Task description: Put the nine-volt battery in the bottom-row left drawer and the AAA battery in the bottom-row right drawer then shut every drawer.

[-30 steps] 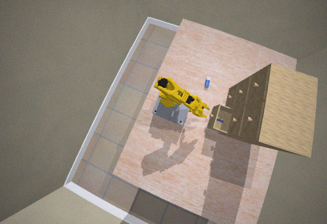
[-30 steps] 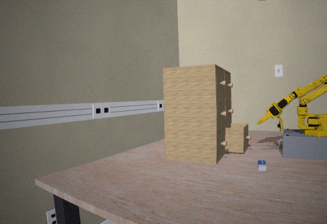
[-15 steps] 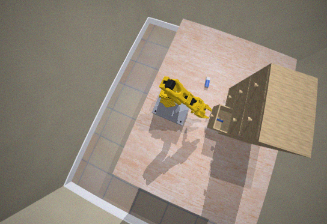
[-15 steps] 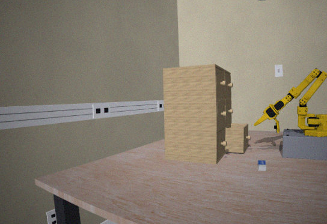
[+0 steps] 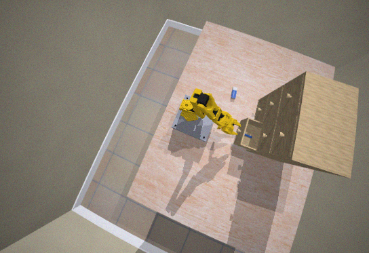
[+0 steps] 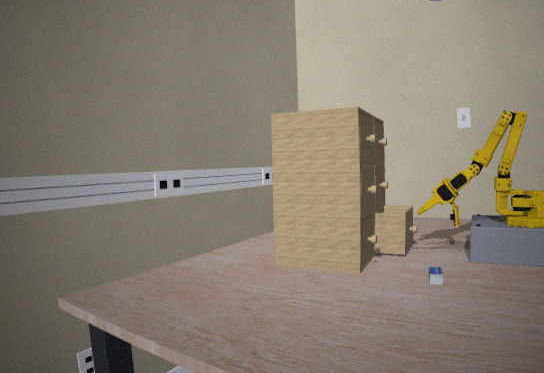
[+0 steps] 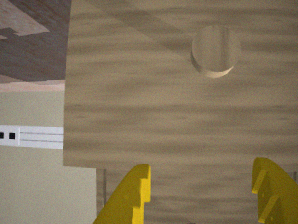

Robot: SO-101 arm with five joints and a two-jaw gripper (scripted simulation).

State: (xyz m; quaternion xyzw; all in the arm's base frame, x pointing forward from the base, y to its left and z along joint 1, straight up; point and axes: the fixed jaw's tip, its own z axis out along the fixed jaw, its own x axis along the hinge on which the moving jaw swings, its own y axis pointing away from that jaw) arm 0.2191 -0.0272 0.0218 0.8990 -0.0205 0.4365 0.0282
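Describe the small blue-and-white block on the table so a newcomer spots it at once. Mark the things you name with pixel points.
Find the tall wooden chest [image 5: 325,122] [image 6: 315,190] [image 7: 200,202]. Out in front of it, on the pinkish wooden table [image 5: 237,51] [image 6: 300,315] [image 7: 30,87], lies the small blue-and-white block [image 5: 234,93] [image 6: 436,275]. The other little blue thing [image 5: 248,135] is inside the open drawer [image 5: 240,138] [image 6: 392,230] [image 7: 150,110].
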